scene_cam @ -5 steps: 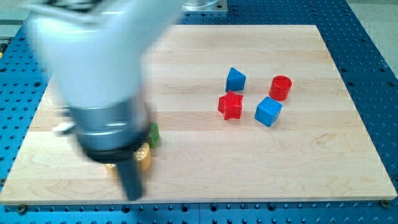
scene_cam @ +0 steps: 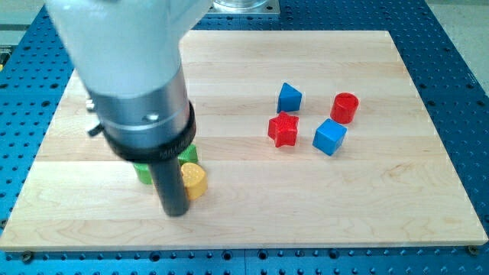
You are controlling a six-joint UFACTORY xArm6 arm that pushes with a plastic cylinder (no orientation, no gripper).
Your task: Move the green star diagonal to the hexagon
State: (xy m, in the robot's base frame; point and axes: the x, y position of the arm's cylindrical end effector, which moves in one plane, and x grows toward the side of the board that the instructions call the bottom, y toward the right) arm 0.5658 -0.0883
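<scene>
Sliding right since a moment ago, our tip (scene_cam: pixel 175 211) now touches the yellow hexagon-like block (scene_cam: pixel 194 181), green block (scene_cam: pixel 144 170) mostly hidden behind; no jaws here.

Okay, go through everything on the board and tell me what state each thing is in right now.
My tip: on the board, just left of the yellow block.
Yellow block: partly hidden by the rod.
Green block: mostly hidden under the arm.
Red star: flat, untouched.
Red cylinder: upright.
Upper blue block: untouched.
Lower blue block: untouched.
</scene>
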